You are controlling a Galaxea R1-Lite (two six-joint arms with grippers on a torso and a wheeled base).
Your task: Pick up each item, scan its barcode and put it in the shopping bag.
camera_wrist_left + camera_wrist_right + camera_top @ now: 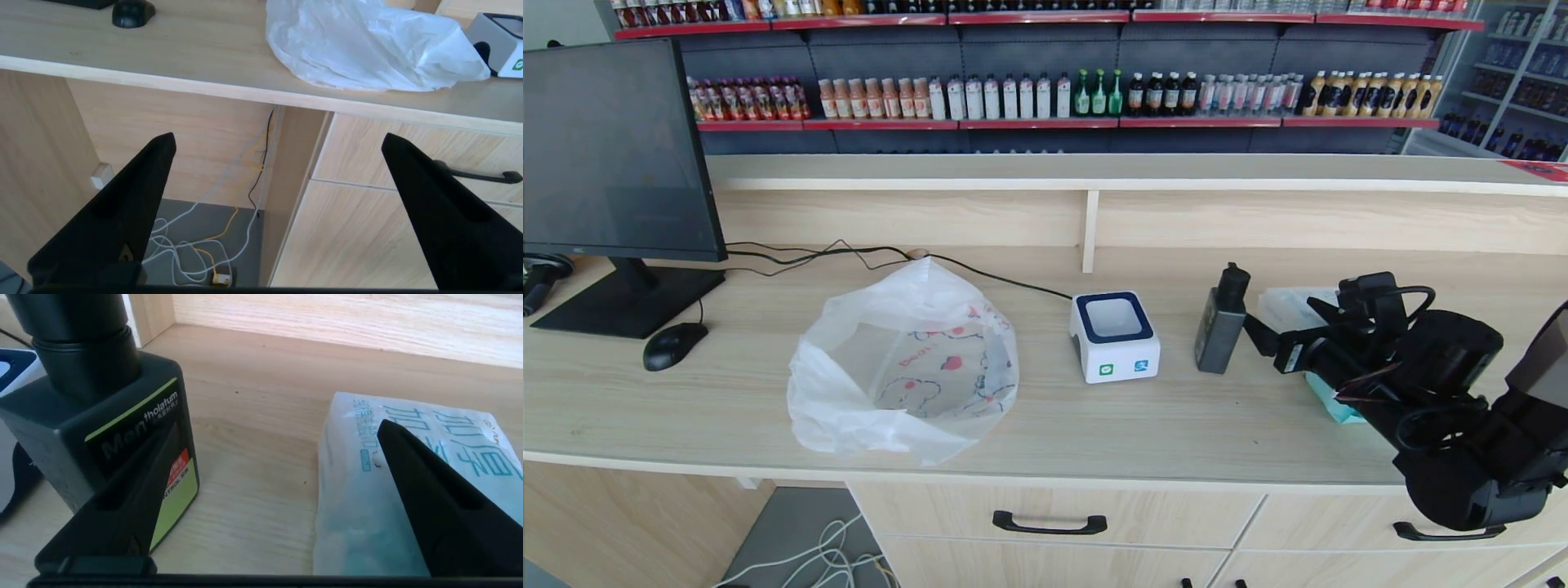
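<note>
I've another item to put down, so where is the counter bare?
Bare counter lies between the mouse and the shopping bag, and along the front edge before the barcode scanner and the grey bottle. The right end is crowded: the right gripper sits by the bottle and the tissue pack.

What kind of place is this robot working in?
Most likely a shop checkout: shelves of bottled drinks behind, a scanner and an open bag on the counter, and a monitor at one end.
</note>
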